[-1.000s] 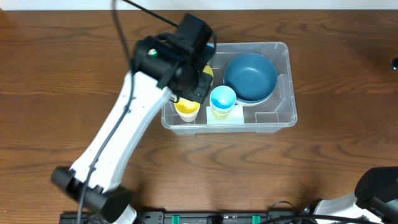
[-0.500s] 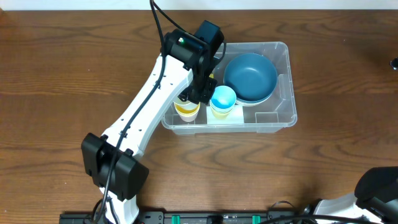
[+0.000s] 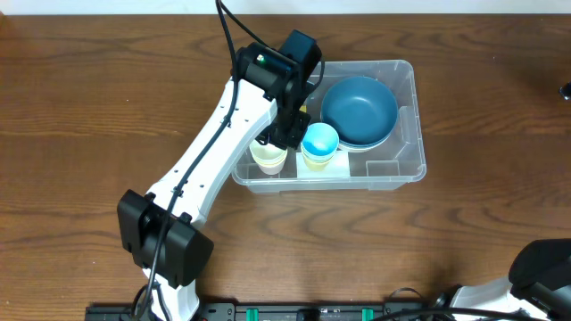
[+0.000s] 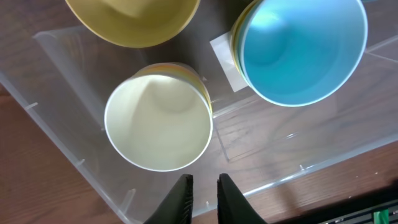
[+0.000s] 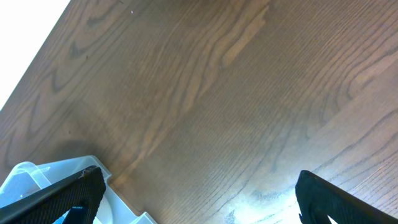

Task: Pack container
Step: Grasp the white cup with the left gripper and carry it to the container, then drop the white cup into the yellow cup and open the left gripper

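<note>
The large clear plastic rectangular container [image 3: 417, 134] sits on the brown wooden worktop [image 3: 80, 107], out ahead of me and a little right of centre, with one long side facing me. It looks nearly filled. A wide dark-blue round bowl [image 3: 359, 109] takes up its right half. A light-blue plastic cup [image 3: 319, 141] is nested on a yellow one against the near wall. A pale cream-yellow cup [image 3: 268, 159] stands upright in the near left corner, and a yellow bowl [image 4: 134, 22] lies just behind that cup. I judge the layout is about saving room: the big bowl claims one end, the cups stand mouth-up in a row along the wall, and like shapes are stacked so they won't tip or spread. My left gripper [image 4: 204, 186] hangs inside the container's outline, above the near wall and just beside the cream-yellow cup's rim without touching it. Its fingers are drawn almost together with nothing between them, and the cup stands on its own. My left arm reaches across the container's left end, hiding most of the yellow bowl from above. My right gripper [image 5: 199, 186] is spread wide and empty over bare worktop, well apart from the container. Only a corner of the container shows at the lower left of its wrist view.
</note>
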